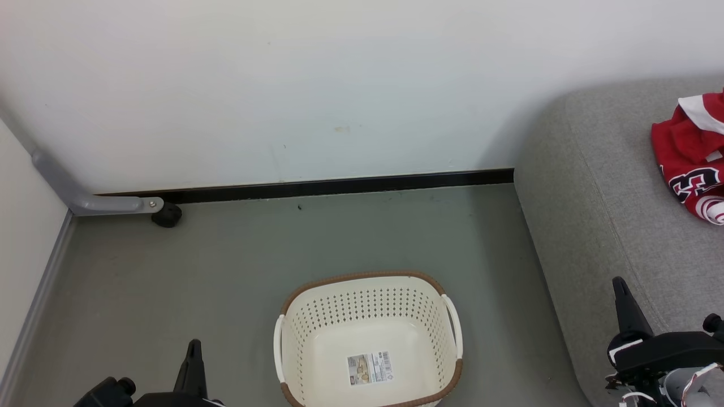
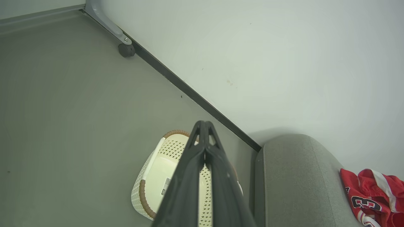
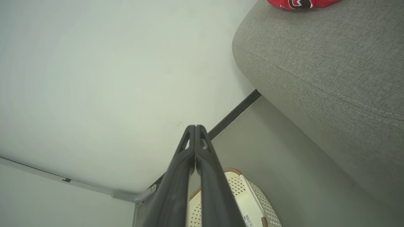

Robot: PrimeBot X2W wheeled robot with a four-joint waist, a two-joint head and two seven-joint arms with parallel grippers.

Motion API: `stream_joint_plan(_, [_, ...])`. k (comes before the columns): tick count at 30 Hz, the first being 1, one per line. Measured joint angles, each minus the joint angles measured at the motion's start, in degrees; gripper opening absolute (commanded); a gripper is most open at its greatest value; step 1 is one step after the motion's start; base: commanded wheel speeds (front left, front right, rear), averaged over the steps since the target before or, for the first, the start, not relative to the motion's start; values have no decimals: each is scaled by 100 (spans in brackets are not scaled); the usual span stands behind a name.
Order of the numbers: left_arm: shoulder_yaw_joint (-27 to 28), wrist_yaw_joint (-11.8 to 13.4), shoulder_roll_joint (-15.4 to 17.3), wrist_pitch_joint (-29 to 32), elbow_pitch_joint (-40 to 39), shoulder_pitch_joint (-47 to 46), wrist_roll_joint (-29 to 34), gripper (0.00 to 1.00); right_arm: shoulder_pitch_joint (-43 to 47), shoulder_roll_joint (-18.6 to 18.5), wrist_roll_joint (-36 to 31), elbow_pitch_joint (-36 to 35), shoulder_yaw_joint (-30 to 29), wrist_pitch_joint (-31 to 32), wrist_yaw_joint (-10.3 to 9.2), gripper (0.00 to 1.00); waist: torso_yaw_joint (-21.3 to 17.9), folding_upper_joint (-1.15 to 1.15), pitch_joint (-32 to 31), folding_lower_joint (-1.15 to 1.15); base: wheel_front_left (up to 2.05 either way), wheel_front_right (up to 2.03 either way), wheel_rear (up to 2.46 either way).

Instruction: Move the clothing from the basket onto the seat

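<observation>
**On the seat, clothing; on the floor, basket**

On the grey seat [image 1: 594, 198], right side of the head view: the clothing [image 1: 693, 164], red, bunched in one heap on the top cushion. A wide white stripe shows on its upper part and black-and-white numerals on its lower part. The heap runs off the picture's right edge.

On the grey-green floor [image 1: 226, 271], near the seat's side but apart from it: the basket [image 1: 362, 277], cream, perforated, with a brown rim and white side handles, standing upright. Its inside bottom is in plain sight and carries a label sticker [image 1: 369, 368].

At the lower left of the head view, beside the basket: the left hand [image 1: 194, 345], fingers pressed together, gripping nothing. In the left wrist view its fingers cross in front of the basket.

At the lower right, against the seat's front edge: the right hand [image 1: 619, 282], fingers together, gripping nothing.

Along the far white wall [image 1: 339, 85]: a black skirting strip [image 1: 339, 185]. In the left corner: a grey metal leg [image 1: 85, 198] ending at a black caster [image 1: 167, 216].
</observation>
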Motion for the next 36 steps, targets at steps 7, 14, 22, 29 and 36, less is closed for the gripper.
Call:
stream_joint_plan(7, [102,-99,-1,149,-36,-20,-533,0,1,89,459,-35,-181,151,31,0,-8,0,4,0,0,0,0])
stream_joint_plan(14, [185,-203,-2,283,-73,-87,-1127,0,2,183,907,-65,-363,297,80,0,-16,0,7,0,0,0,0])
stream_joint_plan(22, [293,-304,-3,450,-111,-125,-1744,0,3,287,1425,-101,-564,450,131,0,-26,0,12,0,0,0,0])
stream_joint_plan(29, [377,-404,-4,599,-147,-161,-2299,0,6,379,1893,-120,-743,597,177,0,-34,0,15,0,0,0,0])
stream_joint_plan(36, [477,-505,-5,730,-191,-226,-2872,0,13,470,2340,-153,-922,717,190,0,-42,0,19,0,0,0,0])
